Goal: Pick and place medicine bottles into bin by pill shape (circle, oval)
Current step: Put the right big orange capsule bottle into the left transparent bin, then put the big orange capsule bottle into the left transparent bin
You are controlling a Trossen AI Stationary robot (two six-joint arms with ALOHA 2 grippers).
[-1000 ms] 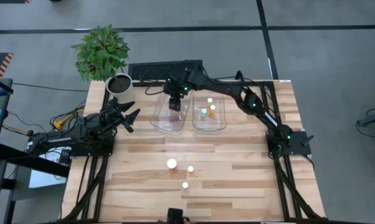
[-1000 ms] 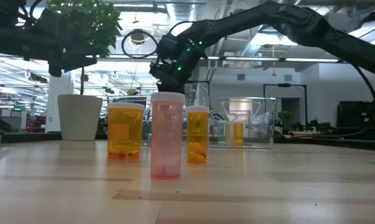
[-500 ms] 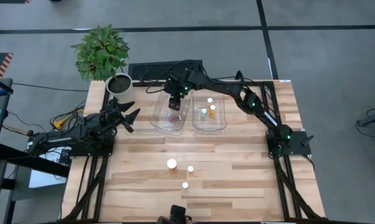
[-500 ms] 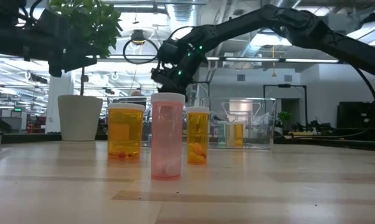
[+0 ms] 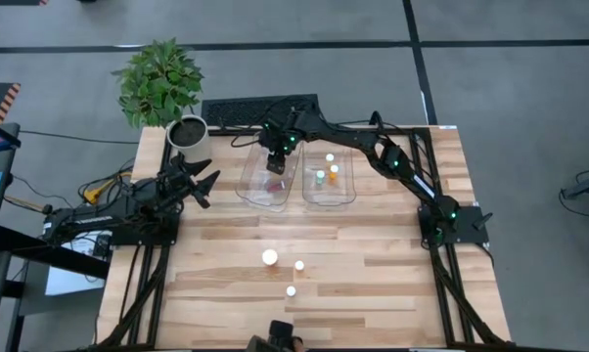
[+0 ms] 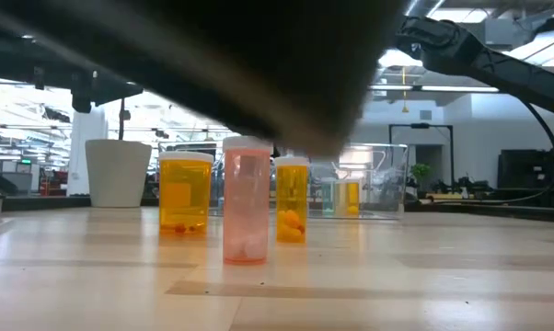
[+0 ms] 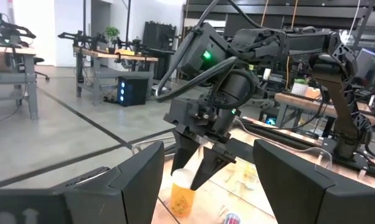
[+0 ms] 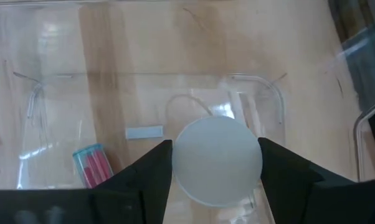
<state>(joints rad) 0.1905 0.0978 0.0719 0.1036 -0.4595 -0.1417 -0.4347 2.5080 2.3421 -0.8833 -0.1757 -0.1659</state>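
Note:
My right gripper [image 5: 275, 161] is shut on an orange bottle with a white cap [image 7: 182, 188], over the left clear bin [image 5: 250, 184]. A pink bottle [image 8: 91, 165] lies on its side in that bin. Three small bottles [image 5: 320, 176] stand in the right clear bin [image 5: 346, 188]. Three more bottles stand on their bases on the table's near middle: a wide orange one [image 6: 185, 193], a pink one [image 6: 246, 210] and a narrow orange one [image 6: 291, 202]. My left gripper [image 5: 204, 183] is open and empty at the table's left edge. My right gripper pinches the bottle at its white cap [image 8: 182, 163] between its two fingers, one on each side. The fingers [image 7: 189, 149] come from above, pointing down. The bottle hangs upright below them, down inside the left bin.
A white plant pot [image 5: 187, 132] with a green plant stands at the table's far left corner. A dark blurred shape [image 6: 259, 64] right in front of the low camera hides the upper part of that view. Bare wood lies between the bins and the three standing bottles.
My right gripper has stayed over the left bin with the orange bottle, shifting only slightly. A dark blurred shape has come in front of the low camera and now hides the right gripper in that view.

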